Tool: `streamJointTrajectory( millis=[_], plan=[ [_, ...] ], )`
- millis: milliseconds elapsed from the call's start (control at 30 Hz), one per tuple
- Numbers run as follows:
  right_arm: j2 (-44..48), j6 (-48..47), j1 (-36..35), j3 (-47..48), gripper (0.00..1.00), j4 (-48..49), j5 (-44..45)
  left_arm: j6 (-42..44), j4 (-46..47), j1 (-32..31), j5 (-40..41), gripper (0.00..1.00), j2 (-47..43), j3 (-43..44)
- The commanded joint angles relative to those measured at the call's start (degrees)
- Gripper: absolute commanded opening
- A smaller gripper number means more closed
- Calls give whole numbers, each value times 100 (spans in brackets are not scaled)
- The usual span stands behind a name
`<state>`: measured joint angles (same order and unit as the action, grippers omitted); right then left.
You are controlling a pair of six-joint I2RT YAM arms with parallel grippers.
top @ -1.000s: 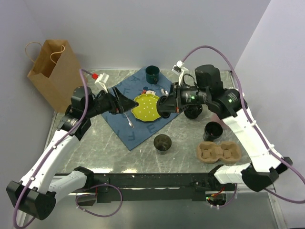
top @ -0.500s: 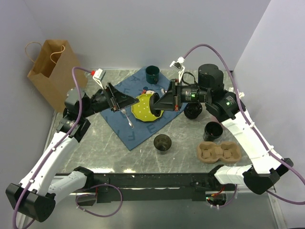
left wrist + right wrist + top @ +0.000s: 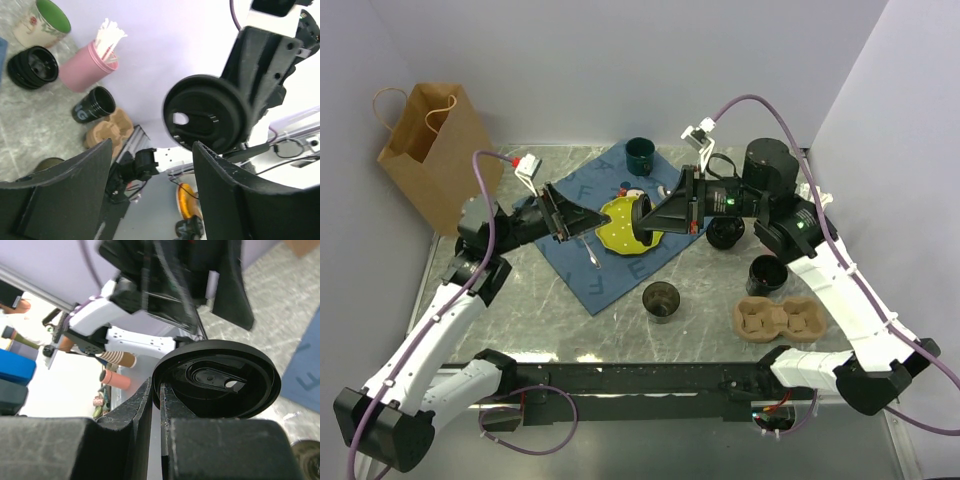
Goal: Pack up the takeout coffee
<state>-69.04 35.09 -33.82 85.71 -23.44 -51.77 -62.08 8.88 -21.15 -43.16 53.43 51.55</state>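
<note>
My right gripper (image 3: 655, 218) is shut on the rim of a round black lid (image 3: 644, 223), holding it on edge in the air above the yellow plate (image 3: 618, 228). In the right wrist view the lid (image 3: 220, 380) stands just past the pinched fingertips (image 3: 156, 390). My left gripper (image 3: 588, 217) faces it from the left, open and empty, a short gap away. In the left wrist view the lid (image 3: 207, 120) hangs beyond the spread fingers (image 3: 65, 195). Two open black cups (image 3: 662, 299) (image 3: 767, 273) and a stack of black lids stand on the table.
A brown pulp carrier (image 3: 780, 318) lies at the front right. A dark green mug (image 3: 641, 153) stands at the back on the blue cloth (image 3: 582, 270). A paper bag (image 3: 435, 150) stands at the back left. The left wrist view shows a pink cup of sticks (image 3: 87, 67).
The right gripper has carried the lid leftward over the plate and turned it toward the left gripper. The left arm pulled back slightly and its jaws narrowed a little.
</note>
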Motion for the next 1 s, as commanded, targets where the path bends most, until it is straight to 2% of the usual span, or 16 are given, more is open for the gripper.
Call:
streamJointTrajectory(
  millis=[0, 233, 667, 800, 967],
  plan=[
    [224, 366, 16, -168, 12, 849, -202, -480, 860, -21, -176, 70, 62, -224],
    [241, 630, 7, -195, 12, 1052, -255, -744, 1510, -223, -281, 66, 440, -181],
    [285, 692, -54, -301, 12, 1149, -220, -911, 2021, -548, -255, 63, 765, -31],
    [250, 727, -63, -274, 12, 1166, -228, -1060, 2231, -610, -281, 58, 836, -92],
    [206, 771, -98, -248, 12, 1228, -246, -1051, 2275, -715, -255, 58, 897, -49]
  ],
)
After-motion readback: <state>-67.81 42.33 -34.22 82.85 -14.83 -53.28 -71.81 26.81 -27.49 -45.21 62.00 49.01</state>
